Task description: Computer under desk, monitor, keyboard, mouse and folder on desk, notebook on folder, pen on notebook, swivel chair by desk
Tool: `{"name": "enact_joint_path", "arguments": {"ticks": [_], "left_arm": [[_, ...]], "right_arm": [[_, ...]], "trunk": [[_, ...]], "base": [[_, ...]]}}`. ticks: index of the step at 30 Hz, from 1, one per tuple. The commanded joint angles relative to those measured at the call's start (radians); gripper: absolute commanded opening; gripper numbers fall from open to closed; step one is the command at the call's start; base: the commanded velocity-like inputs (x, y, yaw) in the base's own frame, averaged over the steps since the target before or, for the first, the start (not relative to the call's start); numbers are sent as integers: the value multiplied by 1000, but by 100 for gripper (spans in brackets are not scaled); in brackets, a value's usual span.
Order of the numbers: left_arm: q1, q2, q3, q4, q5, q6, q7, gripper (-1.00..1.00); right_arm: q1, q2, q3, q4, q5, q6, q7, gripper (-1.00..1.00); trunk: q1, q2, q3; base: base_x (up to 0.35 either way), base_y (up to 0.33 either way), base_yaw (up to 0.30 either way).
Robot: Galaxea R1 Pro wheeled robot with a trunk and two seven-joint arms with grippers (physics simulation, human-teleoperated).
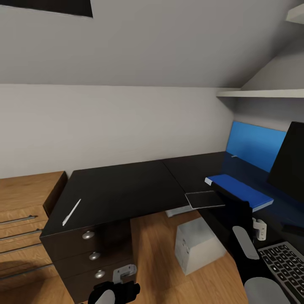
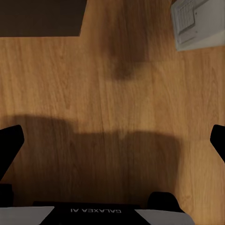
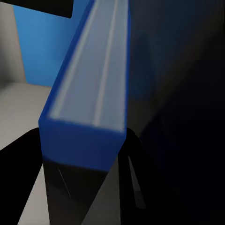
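The blue folder (image 1: pixel 242 191) is held up above the black desk (image 1: pixel 122 190) in front of the monitor (image 1: pixel 291 164). My right gripper (image 3: pixel 82 136) is shut on the folder's (image 3: pixel 89 98) end, one finger on each side. The dark notebook (image 1: pixel 205 199) rests at the desk's inner corner, beside the folder. On the desk's left wing lies the white pen (image 1: pixel 71 212). The grey computer (image 1: pixel 197 245) stands on the floor under the desk. At the lower right is the keyboard (image 1: pixel 285 265). My left gripper (image 2: pixel 112 140) hangs open over the floor. Mouse and swivel chair are out of view.
Black drawers with round knobs (image 1: pixel 93 256) sit under the desk's left wing, just ahead of my left arm. A low oak chest of drawers stands to the left. A blue wall panel (image 1: pixel 253 143) and a white shelf (image 1: pixel 261 93) are at the right. The computer's corner (image 2: pixel 197 23) shows in the left wrist view.
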Motion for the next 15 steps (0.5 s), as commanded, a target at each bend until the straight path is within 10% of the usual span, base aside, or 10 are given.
{"name": "enact_joint_path", "arguments": {"ticks": [1,15], "left_arm": [[-1,1,-2,-1,7,0,8,100],[-1,1,-2,-1,7,0,8,100]], "right_arm": [[-1,0,1,-1,-2,-3,-4,-100],[-1,0,1,-1,-2,-3,-5,-100]], "trunk": [[0,-1,-2],[0,-1,-8]], "base": [[0,0,-79],[0,0,-87]]}}
